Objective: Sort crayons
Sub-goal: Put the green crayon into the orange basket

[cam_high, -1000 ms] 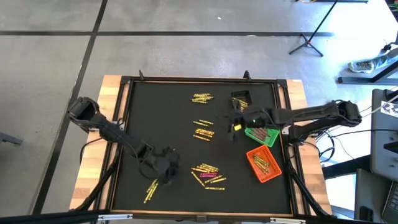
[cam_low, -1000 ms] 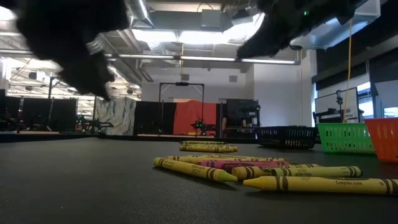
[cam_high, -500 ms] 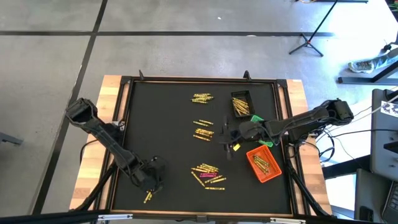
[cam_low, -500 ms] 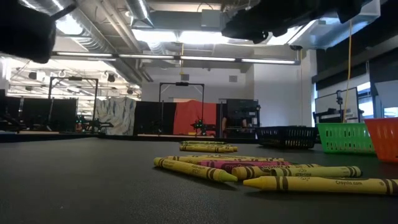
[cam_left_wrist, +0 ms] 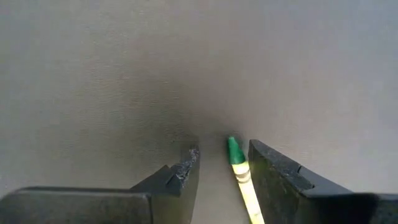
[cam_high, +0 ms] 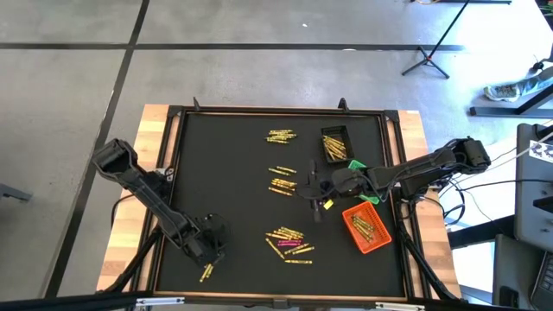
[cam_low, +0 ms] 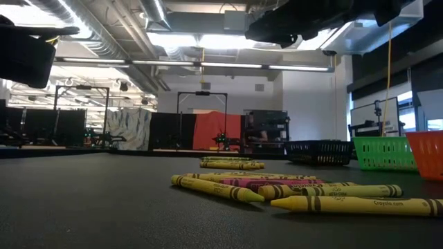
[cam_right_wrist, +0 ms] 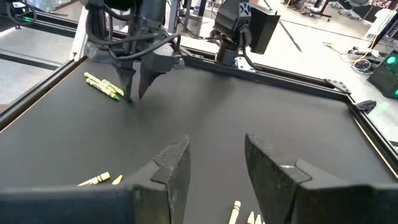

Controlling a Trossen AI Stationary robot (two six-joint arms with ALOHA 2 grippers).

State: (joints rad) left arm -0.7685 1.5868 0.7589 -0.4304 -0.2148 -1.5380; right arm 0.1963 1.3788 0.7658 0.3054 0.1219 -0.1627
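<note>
A black mat covers the tabletop (cam_high: 173,173), ringed by grey concrete floor (cam_high: 259,78). Crayons (cam_high: 289,242) lie scattered in small clusters on it. The left hand (cam_left_wrist: 221,165) straddles a green-tipped crayon (cam_left_wrist: 239,174), fingers apart. The right hand (cam_right_wrist: 214,155) hovers mid-mat, parted and empty.

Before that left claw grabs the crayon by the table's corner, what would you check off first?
1. Left claw open around the green-tipped crayon: ok.
2. Crayon lying flat on the black mat: ok.
3. Fingers not yet touching the crayon: ok.
4. Right claw open and empty, waiting far off near the orange bin: ok.
5. Neighbouring crayons clear of the grab: ok.
6. Which bin takes this crayon: cannot tell.
</note>
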